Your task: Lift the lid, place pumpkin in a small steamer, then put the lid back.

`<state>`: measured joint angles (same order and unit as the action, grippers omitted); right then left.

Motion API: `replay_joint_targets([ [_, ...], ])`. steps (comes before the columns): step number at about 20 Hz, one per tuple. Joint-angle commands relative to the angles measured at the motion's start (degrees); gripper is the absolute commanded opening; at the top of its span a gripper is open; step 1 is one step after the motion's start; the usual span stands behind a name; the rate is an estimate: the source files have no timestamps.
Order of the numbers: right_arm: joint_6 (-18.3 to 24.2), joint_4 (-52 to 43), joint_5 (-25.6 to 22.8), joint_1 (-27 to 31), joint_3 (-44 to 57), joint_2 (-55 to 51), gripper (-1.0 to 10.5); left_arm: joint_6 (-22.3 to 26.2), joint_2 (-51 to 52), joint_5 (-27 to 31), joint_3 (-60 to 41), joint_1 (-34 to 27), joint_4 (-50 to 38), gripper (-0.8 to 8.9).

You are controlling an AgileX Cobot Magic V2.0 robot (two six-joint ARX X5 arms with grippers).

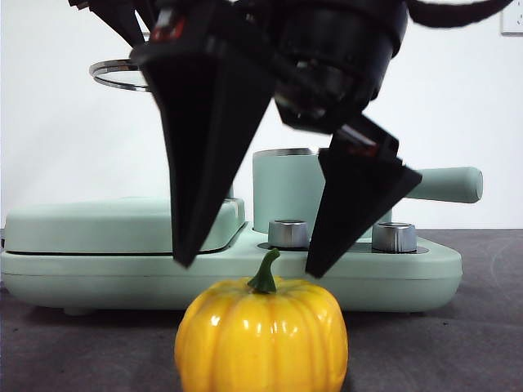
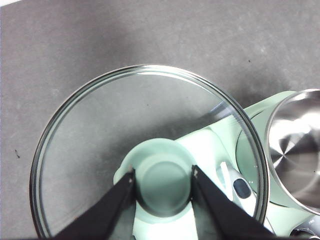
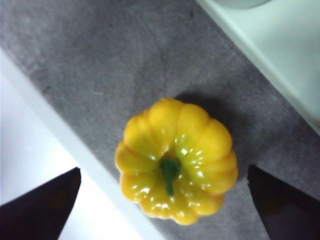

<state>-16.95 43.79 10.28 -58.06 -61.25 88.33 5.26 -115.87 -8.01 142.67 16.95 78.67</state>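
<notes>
The glossy yellow pumpkin point(image 1: 261, 335) with a green stem stands on the dark table in front of the appliance. My right gripper point(image 1: 250, 268) hangs just above it, open, one jaw on each side of the stem. From the right wrist, the pumpkin point(image 3: 175, 160) lies between the wide-apart jaws of that gripper point(image 3: 162, 171). The small steamer point(image 1: 286, 192) stands uncovered on the base, and its shiny inside point(image 2: 295, 150) shows. My left gripper point(image 2: 163, 172) is shut on the mint knob of the lid point(image 2: 150, 125), held in the air. Its chrome rim point(image 1: 114, 73) shows at the upper left.
The wide mint-green base point(image 1: 82, 265) carries a flat cover point(image 1: 98, 224) on the left and two chrome knobs point(image 1: 288, 233) in front of the pot. The pot's straight handle point(image 1: 445, 184) points right. The pumpkin sits close to the table's pale front edge point(image 3: 65, 145).
</notes>
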Motion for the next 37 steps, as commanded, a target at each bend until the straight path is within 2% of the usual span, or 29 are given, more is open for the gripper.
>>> replay_joint_targets([
  [1, 1.6, -0.7, -0.2, -0.7, -1.1, 3.0, 5.8, -0.2, 0.1, -0.5, 2.2, 0.2, -1.2, 0.15],
  [8, 2.7, -1.6, 0.2, -0.7, -1.1, 9.2, 5.7, -0.2, 0.1, -0.7, 2.2, 0.2, -1.4, 0.15],
  [12, 2.8, -1.6, 0.4, -0.7, -1.1, 9.9, 3.3, -0.2, 0.1, -0.8, 2.2, 0.2, -1.5, 0.15],
  [15, 2.8, -0.5, 3.3, -0.4, -2.1, 9.7, 3.1, -0.2, 0.1, -0.8, 2.2, 0.2, -1.6, 0.15],
  [17, 3.1, 3.3, 4.2, 0.1, -5.3, 9.7, 3.1, -0.2, 0.1, -0.8, 2.2, 0.2, -1.6, 0.15],
  [21, 6.7, 16.6, 4.5, 2.3, -17.7, 9.7, 3.1, -0.2, 0.1, -0.8, 2.1, -0.1, -1.6, 0.15],
  [25, 8.9, 24.2, 0.0, 8.0, -31.8, 10.1, 3.1, -0.1, 0.1, -0.8, 2.1, -0.2, -1.8, 0.15],
  [32, 13.0, 31.0, -0.2, 23.7, -54.2, 20.0, 3.2, -0.2, 0.1, -0.8, 2.1, -0.5, -3.2, 0.15],
  [37, 14.1, 31.1, -0.2, 30.0, -59.6, 28.2, 3.2, -0.2, 0.1, -0.8, 2.1, -0.5, -3.3, 0.15],
])
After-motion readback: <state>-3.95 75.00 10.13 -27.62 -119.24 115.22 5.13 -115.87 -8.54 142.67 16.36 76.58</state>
